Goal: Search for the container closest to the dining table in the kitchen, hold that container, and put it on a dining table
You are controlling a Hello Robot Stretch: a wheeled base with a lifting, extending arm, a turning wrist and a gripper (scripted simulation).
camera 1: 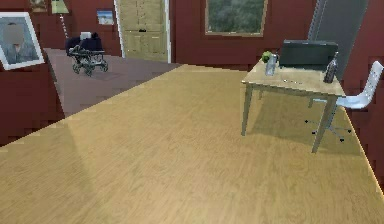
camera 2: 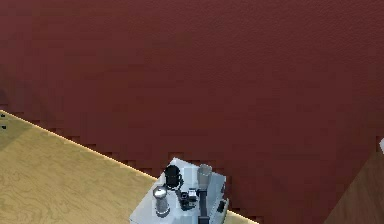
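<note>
Ahead to the right stood a light wooden four-legged table [camera 1: 285, 85] carrying a pale bottle-like shape [camera 1: 272, 66]. I couldn't tell whether it was the container. The dark gripper [camera 2: 172, 182] sat near a dark red wall [camera 2: 200, 70], and I couldn't tell whether it held anything. A careless turn might scrape that wall.

Floor [camera 1: 150, 140]: pale wood planks, smooth, slight sheen. Walls [camera 2: 200, 70]: deep red, matt. Dining table [camera 1: 300, 83]: light wood, smooth. Chair [camera 1: 362, 92]: white, plastic-looking. Bottle [camera 1: 331, 70]: dark, glossy.
</note>
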